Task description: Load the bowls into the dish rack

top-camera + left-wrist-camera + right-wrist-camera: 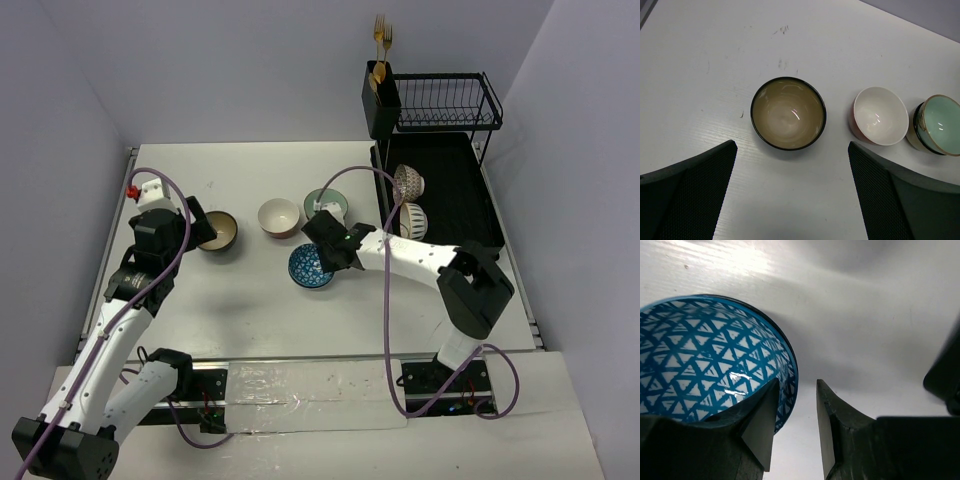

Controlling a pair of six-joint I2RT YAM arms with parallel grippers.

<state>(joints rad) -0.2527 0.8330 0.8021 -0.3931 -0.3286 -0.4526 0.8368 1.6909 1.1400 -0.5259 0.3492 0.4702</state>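
Table (pixel 250 320): only overhead shows seemingly two racked bowls (pixel 408 182).

both arms (pixel 400 256) are white shells with black joints, looped with purple cables (pixel 385 340), ending in black mesh-textured fingers (pixel 685 195).

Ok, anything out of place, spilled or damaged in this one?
Nothing stands out. The tan bowl, white bowl, mint bowl and blue bowl sit upright and whole on the table; a patterned bowl and another bowl lean on edge in the dish rack. Only a few small dark scuffs mark the table.
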